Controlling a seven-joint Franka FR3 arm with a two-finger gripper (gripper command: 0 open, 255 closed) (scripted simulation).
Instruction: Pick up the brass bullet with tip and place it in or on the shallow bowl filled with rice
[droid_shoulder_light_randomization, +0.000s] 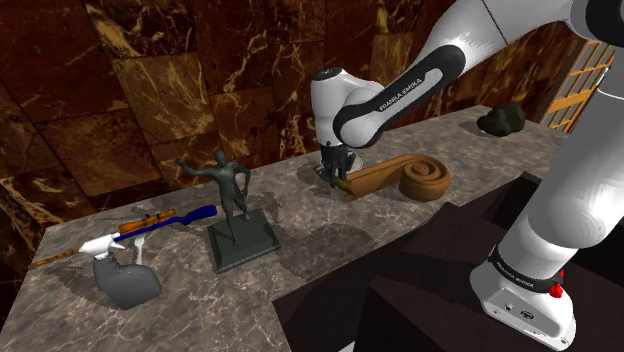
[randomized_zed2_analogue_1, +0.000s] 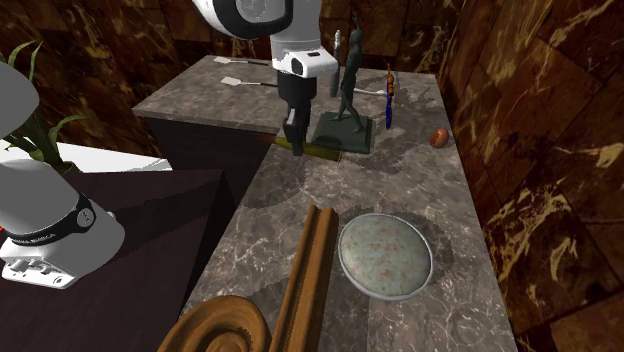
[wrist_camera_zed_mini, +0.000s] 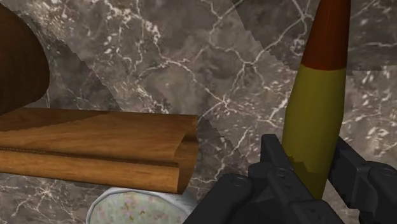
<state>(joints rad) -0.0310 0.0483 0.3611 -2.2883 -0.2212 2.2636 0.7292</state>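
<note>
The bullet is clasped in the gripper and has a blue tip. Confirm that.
Wrong in one respect: the bullet's tip is reddish brown, not blue, above a yellow body, as the wrist view shows. The rest stands: the gripper has it clasped.

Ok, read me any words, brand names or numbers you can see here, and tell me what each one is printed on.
"FRANKA EMIKA": white letters on a black panel along the arm's forearm, in the shoulder view.
Small white lettering on the arm's base ring, which also appears in the second exterior view: too small to read.
The bullet, the bowl and the statue bear no writing.
</note>
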